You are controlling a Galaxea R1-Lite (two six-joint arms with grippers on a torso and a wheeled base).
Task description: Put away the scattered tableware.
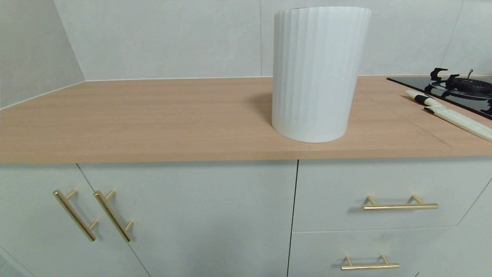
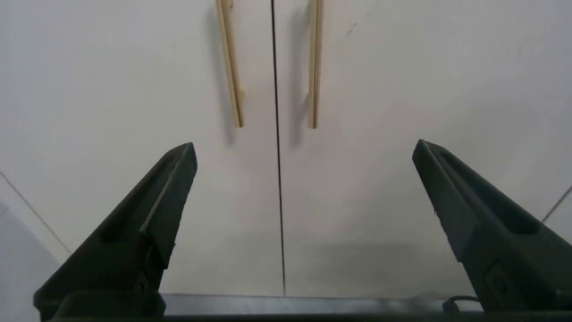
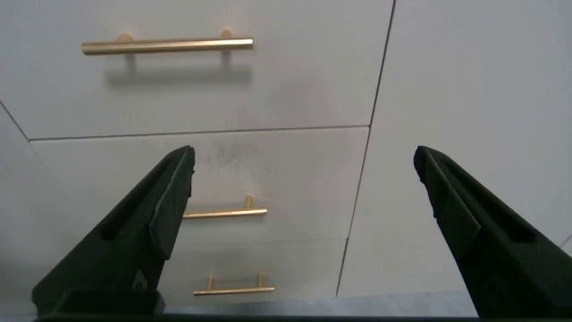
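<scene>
1. Holder: white, ribbed, standing upright on the counter, upper centre-right of the head view.
2. Knife: lies flat on the counter at the right edge, just beside the hob and apart from the holder.
3. Left gripper: jaws wide, empty, facing two door handles.
4. Right gripper: jaws wide, empty, facing the drawers.

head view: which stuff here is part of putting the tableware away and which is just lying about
Job:
- cream knife, loose on the countertop beside the stove
- white ribbed container, probably where it goes

Just there:
- stove
- cabinet doors
- drawers
</scene>
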